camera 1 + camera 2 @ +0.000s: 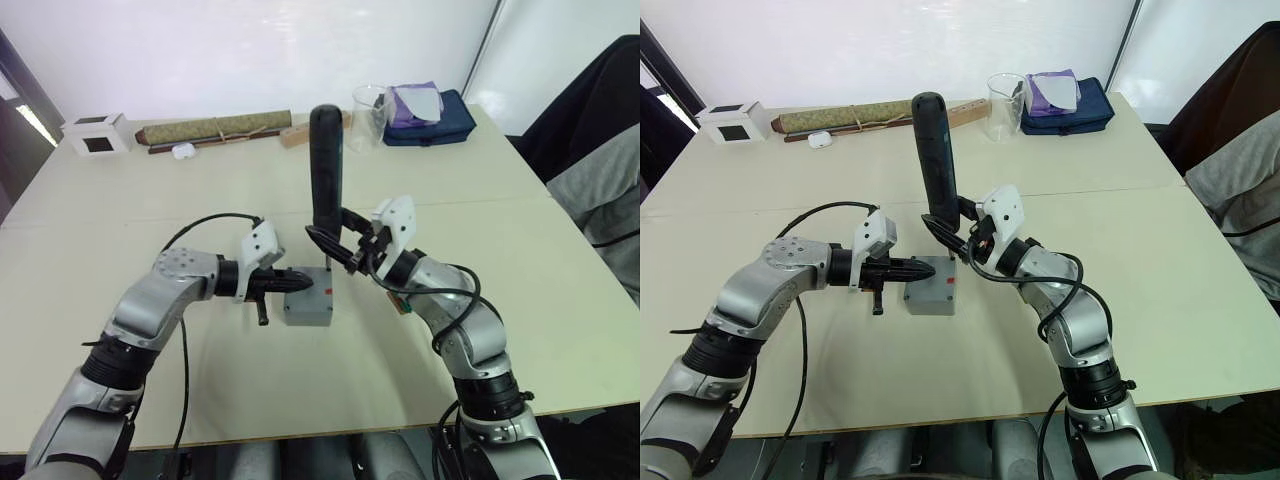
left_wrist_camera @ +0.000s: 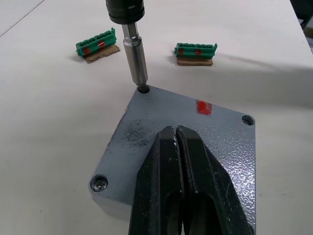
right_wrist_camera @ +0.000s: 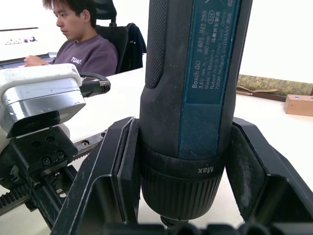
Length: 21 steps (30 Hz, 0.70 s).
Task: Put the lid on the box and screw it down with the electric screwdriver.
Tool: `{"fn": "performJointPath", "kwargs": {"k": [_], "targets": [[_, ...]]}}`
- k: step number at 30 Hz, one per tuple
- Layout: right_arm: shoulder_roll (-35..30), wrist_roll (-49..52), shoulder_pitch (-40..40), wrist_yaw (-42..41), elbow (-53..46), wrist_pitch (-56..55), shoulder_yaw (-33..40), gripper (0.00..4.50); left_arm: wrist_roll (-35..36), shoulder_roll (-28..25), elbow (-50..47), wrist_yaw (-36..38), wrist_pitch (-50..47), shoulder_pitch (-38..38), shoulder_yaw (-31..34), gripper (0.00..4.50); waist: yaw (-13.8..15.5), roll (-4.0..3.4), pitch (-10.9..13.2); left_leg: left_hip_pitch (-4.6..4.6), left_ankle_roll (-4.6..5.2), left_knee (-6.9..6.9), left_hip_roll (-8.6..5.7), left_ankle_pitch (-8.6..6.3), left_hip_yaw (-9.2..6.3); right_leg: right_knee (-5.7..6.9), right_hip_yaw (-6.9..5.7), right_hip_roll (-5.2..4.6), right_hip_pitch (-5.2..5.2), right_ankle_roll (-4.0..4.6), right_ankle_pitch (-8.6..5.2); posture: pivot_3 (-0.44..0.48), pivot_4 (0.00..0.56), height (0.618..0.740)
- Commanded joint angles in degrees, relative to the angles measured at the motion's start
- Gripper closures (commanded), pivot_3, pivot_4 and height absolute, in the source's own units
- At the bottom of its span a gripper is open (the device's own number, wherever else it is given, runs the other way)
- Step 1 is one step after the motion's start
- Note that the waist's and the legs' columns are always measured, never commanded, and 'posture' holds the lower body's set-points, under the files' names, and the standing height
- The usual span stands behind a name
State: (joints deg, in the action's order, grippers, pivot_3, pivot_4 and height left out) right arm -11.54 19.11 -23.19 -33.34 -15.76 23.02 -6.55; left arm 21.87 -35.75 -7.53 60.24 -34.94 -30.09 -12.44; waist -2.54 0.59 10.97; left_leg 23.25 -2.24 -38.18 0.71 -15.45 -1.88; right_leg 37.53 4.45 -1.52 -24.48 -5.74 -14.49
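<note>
Showing a wide pale surface (image 1: pixel 560 300) in a white-walled room; rolled bundle (image 1: pixel 215 128) & white cube (image 1: pixel 96 134) at far edge. Right claw (image 1: pixel 345 245) clamps the electric screwdriver (image 1: pixel 326 165) upright, bit in a corner hole of the lid (image 2: pixel 186 142). Tool looks rigid, top-heavy: grip low on barrel. Left claw (image 1: pixel 290 279), fingers (image 2: pixel 195 176) closed, presses lid onto the box (image 1: pixel 308 308) mid-surface. Both look stiff, light, prone to slide.

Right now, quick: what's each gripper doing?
Left gripper: shut, empty, fingertips pressing down on the lid.
Right gripper: shut on the electric screwdriver, held upright with its bit in a corner screw hole.
</note>
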Motion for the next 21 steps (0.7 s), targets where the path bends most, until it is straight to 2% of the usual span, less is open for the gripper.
{"fn": "performJointPath", "kwargs": {"k": [1,5,9,21], "targets": [[1.2,4.3,3.7,2.5,1.3,5.0,3.1,2.34,-0.3,-1.0,-1.5,0.9,-0.2,1.2,-0.3,4.5,0.0,0.08,-0.1,-0.02,0.0,0.0,0.0,0.0,-0.01,0.0,0.0,0.0,0.03,0.0,0.0,0.0,0.15,0.74],[-1.0,1.5,4.0,2.2,1.8,4.5,0.9,2.34,-0.6,-1.2,-1.5,1.1,-0.1,1.7,-0.6,4.5,0.0,0.12,-0.3,-0.23,0.0,0.02,0.0,0.0,0.04,-0.02,0.03,-0.02,0.25,0.0,-0.01,0.0,0.15,0.74],[-1.1,2.1,3.5,2.8,0.9,4.8,-0.1,2.34,-1.8,-1.0,-1.0,1.1,0.9,2.1,-1.4,4.5,0.0,0.13,-0.3,-1.04,0.02,0.18,0.05,-0.01,0.0,-0.26,0.0,0.06,1.09,0.13,-0.15,0.0,0.15,0.74],[-3.3,-2.0,2.6,2.0,-0.5,4.4,-5.3,2.34,-2.8,-0.3,-1.7,1.2,1.0,3.4,-2.5,4.5,0.0,0.19,-0.4,-1.05,0.02,0.19,0.06,-0.01,0.0,-0.3,0.01,0.06,1.11,0.04,-0.15,0.0,0.15,0.74]]}}
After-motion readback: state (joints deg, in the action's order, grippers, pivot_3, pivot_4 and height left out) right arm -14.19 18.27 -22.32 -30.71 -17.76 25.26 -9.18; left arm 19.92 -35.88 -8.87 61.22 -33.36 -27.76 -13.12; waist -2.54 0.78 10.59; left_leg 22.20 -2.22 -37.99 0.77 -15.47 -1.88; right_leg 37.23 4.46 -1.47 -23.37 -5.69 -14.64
